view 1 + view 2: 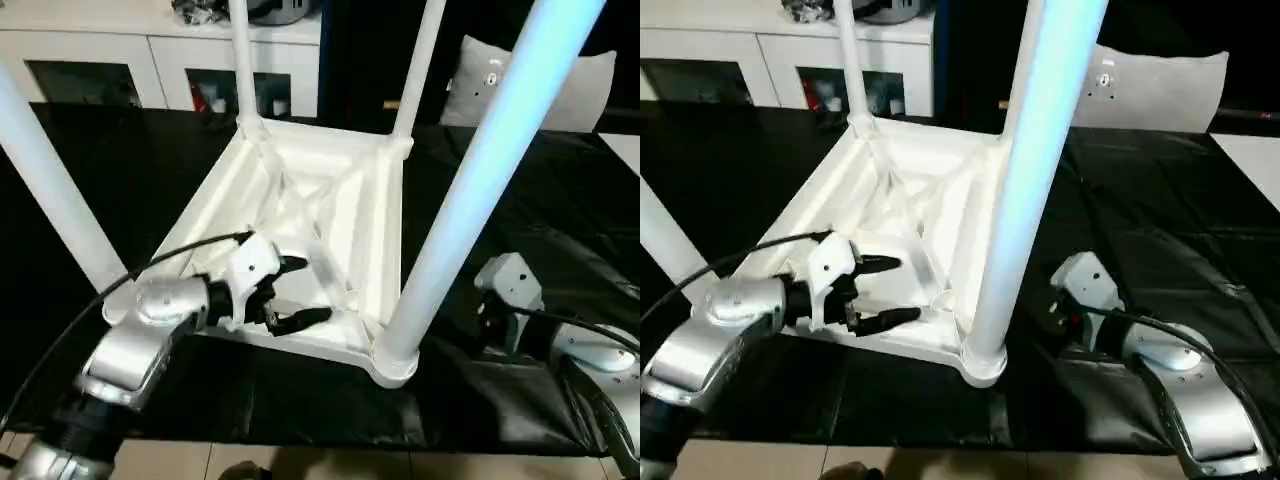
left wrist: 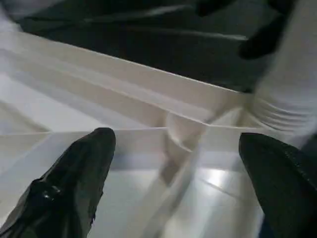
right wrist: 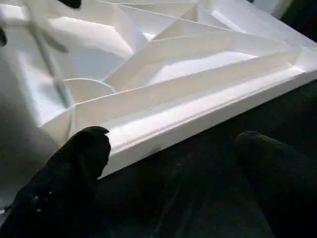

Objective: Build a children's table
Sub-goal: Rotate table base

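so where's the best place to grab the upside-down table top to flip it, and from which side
Probably the near short rim of the table top, from the robot's side. It lies ribs up with all four legs standing in its corners, so that raised edge, between the near leg and the left tool, is thin enough to pinch.

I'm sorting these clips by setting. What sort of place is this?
Probably an indoor room set up as a test space: a work surface covered in black sheeting, white cabinets along the back wall, and the upturned children's table standing on the sheeting.
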